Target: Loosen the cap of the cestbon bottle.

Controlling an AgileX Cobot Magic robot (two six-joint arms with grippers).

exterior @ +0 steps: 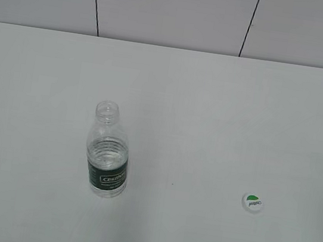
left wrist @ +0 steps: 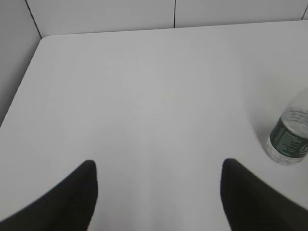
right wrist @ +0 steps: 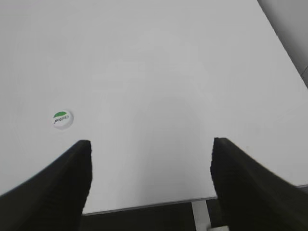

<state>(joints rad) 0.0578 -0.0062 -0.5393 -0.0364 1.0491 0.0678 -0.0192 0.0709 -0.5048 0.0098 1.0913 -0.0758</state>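
The cestbon bottle (exterior: 108,152) stands upright on the white table, left of centre, with its neck open and no cap on it. Its lower part with the green label shows at the right edge of the left wrist view (left wrist: 290,137). The white cap (exterior: 252,202) with the green half-circle lies flat on the table to the right, apart from the bottle. It also shows in the right wrist view (right wrist: 62,119). My left gripper (left wrist: 158,168) is open and empty, left of the bottle. My right gripper (right wrist: 150,147) is open and empty over the table's near edge, right of the cap.
The white table (exterior: 212,104) ends at a pale panelled wall (exterior: 177,9) at the back. Its near edge and a table leg show in the right wrist view (right wrist: 199,211). Its far left corner shows in the left wrist view (left wrist: 43,41).
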